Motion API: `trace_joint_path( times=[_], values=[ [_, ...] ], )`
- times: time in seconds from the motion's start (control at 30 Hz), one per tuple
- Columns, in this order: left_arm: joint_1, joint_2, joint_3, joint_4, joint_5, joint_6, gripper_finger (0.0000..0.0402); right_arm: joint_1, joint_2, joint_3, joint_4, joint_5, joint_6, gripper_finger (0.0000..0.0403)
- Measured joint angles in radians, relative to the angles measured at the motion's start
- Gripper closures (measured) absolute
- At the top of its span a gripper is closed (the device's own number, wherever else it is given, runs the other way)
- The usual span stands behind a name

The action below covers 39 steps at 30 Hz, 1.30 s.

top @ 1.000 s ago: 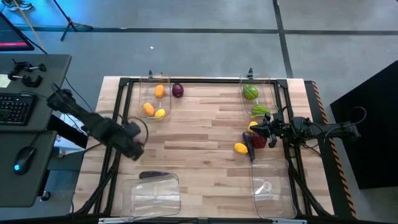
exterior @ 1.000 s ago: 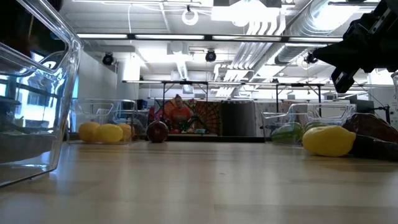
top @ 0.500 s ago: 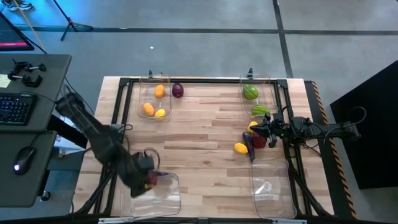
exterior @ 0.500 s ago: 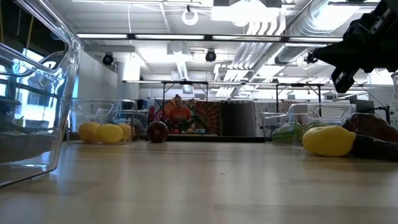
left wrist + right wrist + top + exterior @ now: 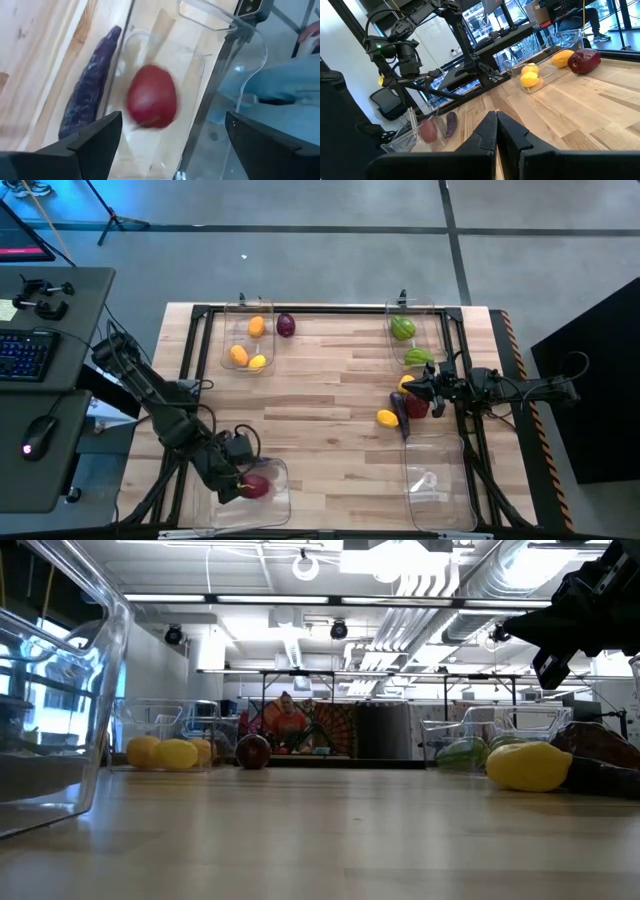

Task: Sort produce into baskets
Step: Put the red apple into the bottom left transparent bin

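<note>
Wooden slats run the length of the table (image 5: 330, 395) beneath my two dark arms. My left gripper (image 5: 232, 480) hangs over the near-left basket (image 5: 272, 505), fingers spread apart, a dark red piece (image 5: 151, 98) loose inside the bin below them; a long purple piece (image 5: 90, 85) lies just outside the basket wall. My right gripper (image 5: 412, 389) waits at the right with fingers pressed together, over the cluster of yellow (image 5: 387, 418), purple and red produce. Orange and yellow pieces (image 5: 240, 355) sit in the far-left basket (image 5: 228, 330), green ones (image 5: 403, 328) in the far-right.
</note>
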Motion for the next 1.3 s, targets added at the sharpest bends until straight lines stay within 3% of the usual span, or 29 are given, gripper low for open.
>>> trace_joint_path(
  times=[0.23, 0.3, 0.37, 0.5, 0.57, 0.63, 0.77, 0.9, 0.97, 1.07, 1.2, 1.3],
  values=[
    [0.068, 0.004, 0.01, -0.007, 0.129, 0.057, 0.0041, 0.0, 0.0, 0.0, 0.0, 0.0, 0.0, 0.0402],
    [0.104, -0.021, 0.034, -0.004, 0.121, 0.101, 0.004, 0.0, 0.0, 0.0, 0.0, 0.0, 0.0, 0.0402],
    [0.146, -0.057, 0.062, -0.016, 0.05, 0.15, 0.004, 0.0, 0.0, 0.0, 0.0, 0.0, 0.0, 0.0402],
    [0.257, -0.139, 0.079, -0.068, -0.214, 0.241, 0.004, 0.0, 0.0, 0.0, 0.0, 0.0, 0.0, 0.0402],
    [0.348, -0.176, 0.079, -0.078, -0.331, 0.296, 0.0039, 0.0, 0.0, 0.0, 0.0, 0.0, 0.0, 0.0402],
    [0.459, -0.206, 0.079, -0.064, -0.382, 0.381, 0.0039, 0.0, 0.0, 0.0, 0.0, 0.0, 0.0, 0.0402],
    [0.679, -0.242, 0.075, 0.115, -0.277, 0.68, 0.0039, 0.0, 0.0, 0.0, 0.0, 0.0, 0.0, 0.0402],
    [0.844, -0.268, 0.017, 0.467, 0.009, 0.811, 0.0039, 0.0, 0.0, 0.0, 0.032, 0.084, 0.064, 0.0402],
    [0.888, -0.273, -0.037, 0.634, 0.108, 0.817, 0.0039, 0.0, 0.0, 0.0, 0.143, 0.173, 0.277, 0.0402],
    [0.909, -0.278, -0.137, 0.823, 0.149, 0.783, 0.0039, -0.001, -0.001, 0.0, 0.267, 0.31, 0.504, 0.0402],
    [0.911, -0.276, -0.302, 1.069, 0.151, 0.665, 0.0039, 0.0, 0.024, 0.0, 0.468, 0.367, 0.432, 0.0402],
    [0.912, -0.289, -0.392, 1.167, 0.18, 0.574, 0.0039, 0.0, 0.098, 0.013, 0.727, 0.313, 0.33, 0.0402]
  ],
)
